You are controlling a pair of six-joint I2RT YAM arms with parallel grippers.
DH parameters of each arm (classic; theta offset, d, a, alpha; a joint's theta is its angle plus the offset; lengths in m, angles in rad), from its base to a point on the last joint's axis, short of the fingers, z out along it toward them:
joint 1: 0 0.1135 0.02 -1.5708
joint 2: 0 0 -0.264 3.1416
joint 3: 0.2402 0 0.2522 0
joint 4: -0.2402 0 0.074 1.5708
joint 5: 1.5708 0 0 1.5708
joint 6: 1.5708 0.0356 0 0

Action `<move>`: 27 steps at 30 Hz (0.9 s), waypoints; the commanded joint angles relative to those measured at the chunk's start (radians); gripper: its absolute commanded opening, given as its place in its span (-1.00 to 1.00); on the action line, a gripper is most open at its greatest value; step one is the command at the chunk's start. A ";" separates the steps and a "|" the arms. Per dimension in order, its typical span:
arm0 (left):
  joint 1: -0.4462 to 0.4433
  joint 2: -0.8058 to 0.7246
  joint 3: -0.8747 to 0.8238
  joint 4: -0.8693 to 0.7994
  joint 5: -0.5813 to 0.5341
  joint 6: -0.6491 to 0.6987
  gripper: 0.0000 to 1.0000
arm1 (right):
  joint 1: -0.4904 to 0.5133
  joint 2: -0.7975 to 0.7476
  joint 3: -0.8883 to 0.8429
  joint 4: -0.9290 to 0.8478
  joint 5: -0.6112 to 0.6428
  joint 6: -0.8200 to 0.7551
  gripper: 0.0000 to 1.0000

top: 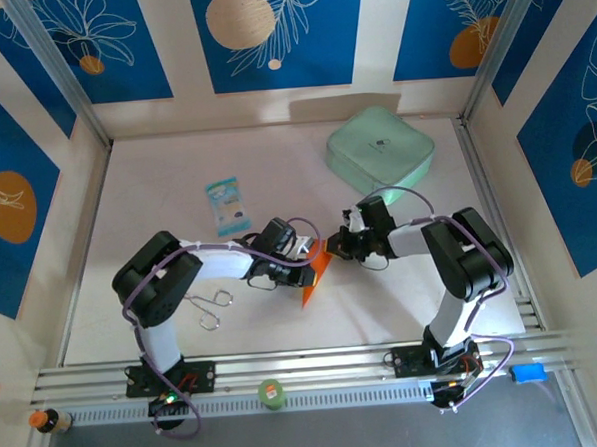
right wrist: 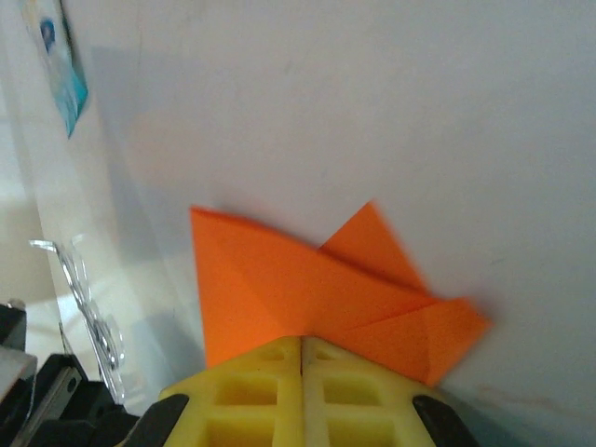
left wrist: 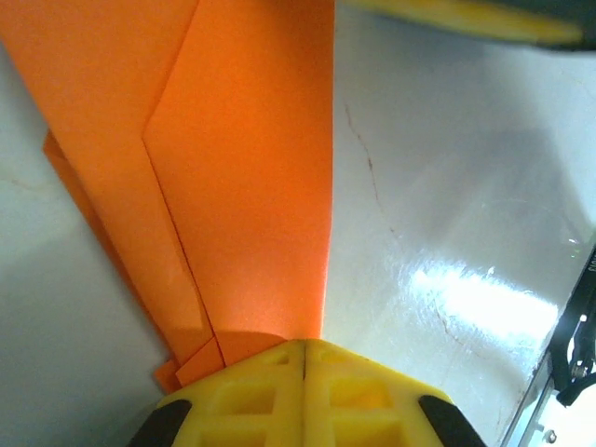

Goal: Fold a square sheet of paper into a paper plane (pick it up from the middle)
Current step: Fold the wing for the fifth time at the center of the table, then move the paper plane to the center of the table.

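Note:
The sheet of paper (top: pixel 317 271) is bright orange and folded into a narrow pointed shape, its tip toward the near edge. It sits between the two grippers at the table's middle. My left gripper (top: pixel 303 251) is shut on one edge of it. In the left wrist view the layered orange flaps (left wrist: pixel 242 168) run out from between the closed yellow jaws of that gripper (left wrist: pixel 305 346). My right gripper (top: pixel 334 246) is shut on the opposite side. From its jaws (right wrist: pixel 302 343) the folded paper (right wrist: pixel 279 279) spreads out in the right wrist view with two triangular flaps.
A mint-green box (top: pixel 380 151) lies at the back right. A small blue-and-white packet (top: pixel 226 205) lies left of centre, and a bent metal wire clip (top: pixel 211 306) sits by the left arm. A small green object (top: pixel 272 393) rests on the front rail.

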 commanded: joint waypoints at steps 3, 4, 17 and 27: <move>0.003 0.038 -0.037 -0.066 -0.011 0.005 -1.00 | -0.060 -0.012 0.070 -0.071 -0.006 -0.046 -1.00; 0.003 0.030 -0.038 -0.064 -0.010 0.005 -1.00 | -0.066 -0.032 0.069 -0.087 0.002 -0.046 -1.00; 0.005 -0.245 -0.040 -0.051 -0.092 -0.011 -0.41 | 0.065 -0.365 -0.068 -0.272 0.054 0.082 -0.86; 0.082 -0.200 -0.064 -0.042 -0.012 -0.016 -0.28 | 0.190 -0.345 -0.129 -0.200 0.089 0.155 -0.65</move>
